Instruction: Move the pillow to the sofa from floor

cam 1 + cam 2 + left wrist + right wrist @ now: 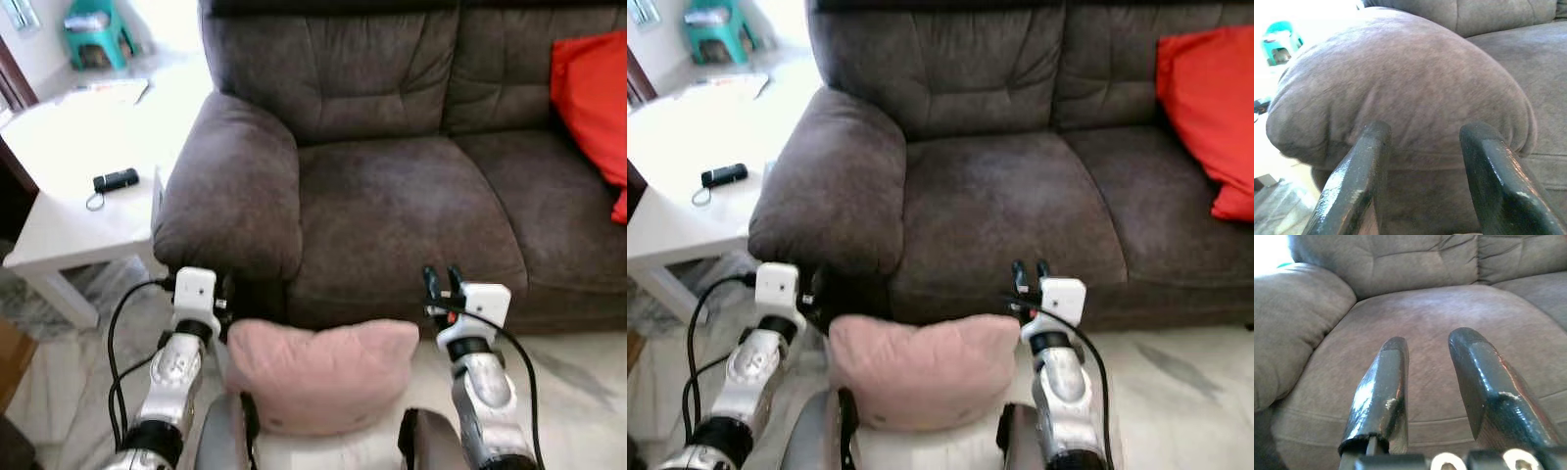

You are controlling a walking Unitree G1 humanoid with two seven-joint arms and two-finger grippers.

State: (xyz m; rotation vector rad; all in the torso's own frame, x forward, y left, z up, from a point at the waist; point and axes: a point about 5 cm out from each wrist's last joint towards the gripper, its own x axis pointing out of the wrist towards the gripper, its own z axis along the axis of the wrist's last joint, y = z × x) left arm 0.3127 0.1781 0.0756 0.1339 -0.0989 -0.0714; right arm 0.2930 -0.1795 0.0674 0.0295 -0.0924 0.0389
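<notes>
We have the pink pillow (321, 374) at lower centre, lying between our forearms, not pinched. Left gripper (1422, 178) and right gripper (1432, 382) both gape empty, left aimed at the brown sofa's armrest, right at its seat.

Sofa (392, 206) left seat cushion bare, open from front edge; armrest (230, 191) blocks left, red cushion (593, 103) at right end.
</notes>
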